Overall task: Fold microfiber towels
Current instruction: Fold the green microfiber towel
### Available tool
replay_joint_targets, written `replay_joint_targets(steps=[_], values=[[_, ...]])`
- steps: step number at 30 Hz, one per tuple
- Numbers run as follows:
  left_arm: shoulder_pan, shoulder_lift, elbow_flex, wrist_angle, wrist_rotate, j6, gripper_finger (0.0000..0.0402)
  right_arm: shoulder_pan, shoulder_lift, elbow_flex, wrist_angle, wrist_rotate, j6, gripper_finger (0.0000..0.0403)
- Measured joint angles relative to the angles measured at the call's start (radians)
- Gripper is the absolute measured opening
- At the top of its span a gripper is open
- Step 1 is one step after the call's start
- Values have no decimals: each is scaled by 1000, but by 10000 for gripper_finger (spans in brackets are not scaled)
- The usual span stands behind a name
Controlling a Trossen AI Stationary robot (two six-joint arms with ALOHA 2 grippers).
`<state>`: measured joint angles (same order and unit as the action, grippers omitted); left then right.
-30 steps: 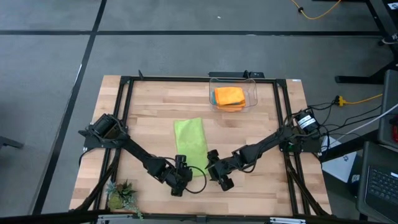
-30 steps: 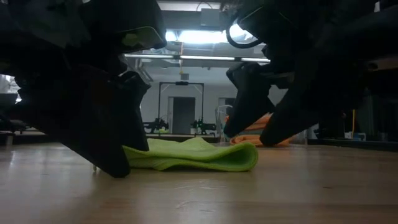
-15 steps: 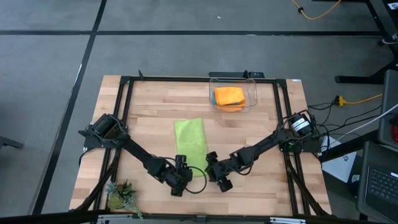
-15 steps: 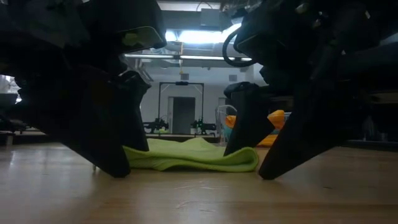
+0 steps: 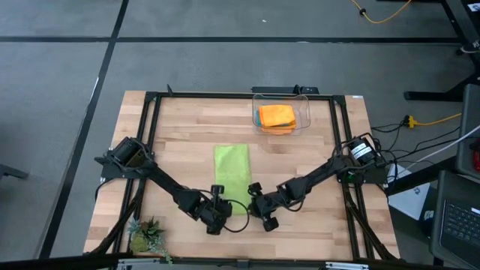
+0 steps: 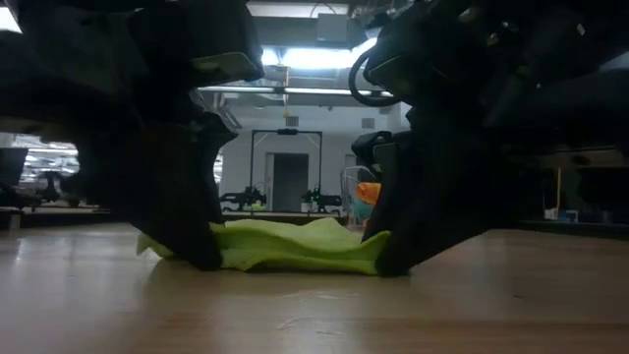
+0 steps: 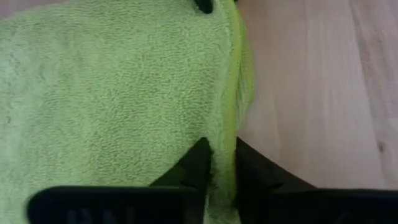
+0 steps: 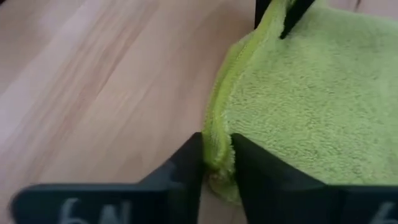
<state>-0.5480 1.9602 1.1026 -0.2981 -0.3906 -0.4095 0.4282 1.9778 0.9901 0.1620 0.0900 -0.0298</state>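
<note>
A lime green microfiber towel [image 5: 232, 171] lies as a long folded strip on the wooden table, running from far to near. My left gripper [image 5: 218, 203] is shut on its near left corner. My right gripper [image 5: 253, 203] is shut on its near right corner. In the low view the two grippers stand at either end of the towel's near edge [image 6: 295, 251]. Orange towels [image 5: 276, 115] lie in a clear bin [image 5: 304, 118] at the far side. My left gripper pinches the towel's near edge at the left corner [image 7: 222, 163] between its two fingers, slanting down from the near left. The corner sits on the table; one layer or several, I cannot tell. My right gripper pinches the near edge at the right corner [image 8: 217, 149] between its two fingers, slanting down from the near right. That corner stays low on the table, and the edge between the two holds is slack and rumpled.
A small green plant [image 5: 148, 235] stands at the near left corner. A black frame [image 5: 225, 96] runs around the tabletop. Bare wood lies left and right of the towel.
Both grippers have shut and taken hold of the towel's near corners. My right gripper sank to the table first. The towel's near end, which slanted to the right, has been drawn in and now lies straight and narrower; its far end shifted a little to the right and nearer.
</note>
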Motion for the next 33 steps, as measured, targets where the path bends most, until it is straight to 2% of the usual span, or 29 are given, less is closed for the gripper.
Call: replay_joint_targets(steps=[3, 6, 12, 18, 28, 33], values=[[0, 0, -1, -1, -12, -1, 15, -1, 0, 0, 0, 11, 11, 40], [0, 0, -1, -1, -11, -3, 6, -2, 0, 0, 1, 14, 56, 10], [-19, -22, -2, -1, -6, 1, 1, -2, -4, 15, -20, 9, 133, 7], [-47, -94, 33, -52, 73, -7, 0, 14, -35, 94, -102, 1, 170, 4], [-108, -123, 247, -212, 151, -33, 0, 103, -73, 349, -437, -6, 292, 4], [-139, -128, 359, -283, 152, -1, 0, 142, -73, 486, -582, -3, 310, 3]])
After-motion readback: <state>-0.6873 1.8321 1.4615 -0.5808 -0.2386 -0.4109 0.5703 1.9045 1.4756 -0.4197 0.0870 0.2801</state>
